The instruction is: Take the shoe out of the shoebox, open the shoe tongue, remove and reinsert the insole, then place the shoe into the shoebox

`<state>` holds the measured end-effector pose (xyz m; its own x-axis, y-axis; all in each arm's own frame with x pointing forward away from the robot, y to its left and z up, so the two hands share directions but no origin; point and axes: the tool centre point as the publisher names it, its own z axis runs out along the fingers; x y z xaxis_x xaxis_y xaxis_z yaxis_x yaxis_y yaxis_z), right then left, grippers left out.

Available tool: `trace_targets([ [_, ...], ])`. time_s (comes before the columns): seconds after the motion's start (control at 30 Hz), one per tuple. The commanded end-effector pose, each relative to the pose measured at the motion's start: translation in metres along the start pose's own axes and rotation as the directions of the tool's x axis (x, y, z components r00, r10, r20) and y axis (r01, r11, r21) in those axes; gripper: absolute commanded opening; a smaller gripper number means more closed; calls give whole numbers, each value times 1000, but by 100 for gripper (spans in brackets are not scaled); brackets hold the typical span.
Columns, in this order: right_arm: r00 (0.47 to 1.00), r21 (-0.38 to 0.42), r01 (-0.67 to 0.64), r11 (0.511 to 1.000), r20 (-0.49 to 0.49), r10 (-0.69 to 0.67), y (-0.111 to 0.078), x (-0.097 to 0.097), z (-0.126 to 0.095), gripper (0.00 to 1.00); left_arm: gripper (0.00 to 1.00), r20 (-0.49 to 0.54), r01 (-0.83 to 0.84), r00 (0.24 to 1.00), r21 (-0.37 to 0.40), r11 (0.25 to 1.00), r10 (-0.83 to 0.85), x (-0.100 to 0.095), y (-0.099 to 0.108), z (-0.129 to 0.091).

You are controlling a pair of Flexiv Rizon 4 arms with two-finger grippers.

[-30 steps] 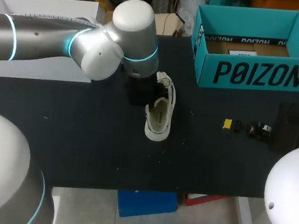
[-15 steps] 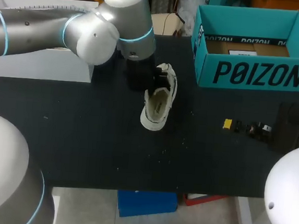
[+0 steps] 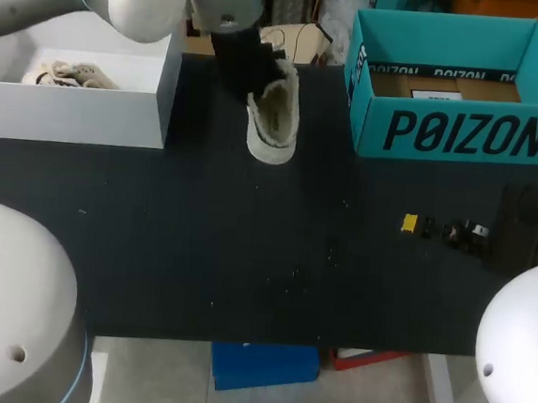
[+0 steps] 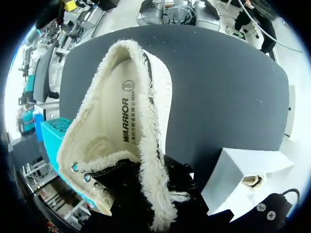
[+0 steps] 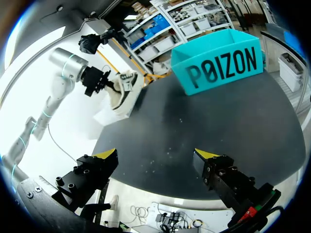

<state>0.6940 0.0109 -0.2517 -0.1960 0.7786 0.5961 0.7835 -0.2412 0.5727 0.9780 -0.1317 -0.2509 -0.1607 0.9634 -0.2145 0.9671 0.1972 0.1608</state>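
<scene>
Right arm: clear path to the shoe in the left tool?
Probably yes. The right tool is open, and only bare table lies between it and the shoe held up by the left tool; the teal box stands off to the side. It is a long way across, so reach may be tight.

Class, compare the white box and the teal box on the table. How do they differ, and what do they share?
The white box has plain sides; the teal box carries large dark lettering. The white box holds a shoe; the teal box shows none. Both stand open-topped on the black table.
</scene>
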Motion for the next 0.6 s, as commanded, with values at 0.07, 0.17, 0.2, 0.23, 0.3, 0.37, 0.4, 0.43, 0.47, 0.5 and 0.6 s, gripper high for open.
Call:
trace_targets([
  [0.07,1000,13,-4,1000,-3,4,2,-1,-1,100,0,147,382,920,-123,916,-364,34,29,-67],
  [0.17,1000,13,-4,1000,-3,4,2,-1,-1,100,0,184,476,875,-163,864,-448,58,48,-79],
  [0.2,1000,13,-4,1000,-3,4,2,-1,-1,100,0,193,504,859,-168,847,-474,68,55,-82],
  [0.23,1000,13,-4,1000,-3,4,2,-1,-1,100,0,204,536,840,-169,827,-502,78,61,-85],
  [0.3,1000,13,-4,1000,-3,4,2,-1,-1,100,0,219,588,806,-184,788,-550,94,70,-92],
  [0.37,1000,13,-4,1000,-3,4,2,-1,-1,100,0,235,633,772,-189,751,-591,114,81,-98],
  [0.4,1000,13,-4,1000,-3,4,2,-1,-1,100,0,247,659,749,-193,726,-614,123,85,-102],
  [0.43,1000,13,-4,1000,-3,4,2,-1,-1,100,0,251,673,737,-198,713,-627,129,88,-104],
  [0.47,1000,13,-4,1000,-3,4,2,-1,-1,100,0,260,698,714,-200,688,-650,143,95,-107],
  [0.5,1000,13,-4,1000,-3,4,2,-1,-1,100,0,263,714,699,-203,670,-665,148,98,-109],
  [0.6,1000,13,-4,1000,-3,4,2,-1,-1,100,0,261,761,649,-205,616,-715,171,110,-114],
])
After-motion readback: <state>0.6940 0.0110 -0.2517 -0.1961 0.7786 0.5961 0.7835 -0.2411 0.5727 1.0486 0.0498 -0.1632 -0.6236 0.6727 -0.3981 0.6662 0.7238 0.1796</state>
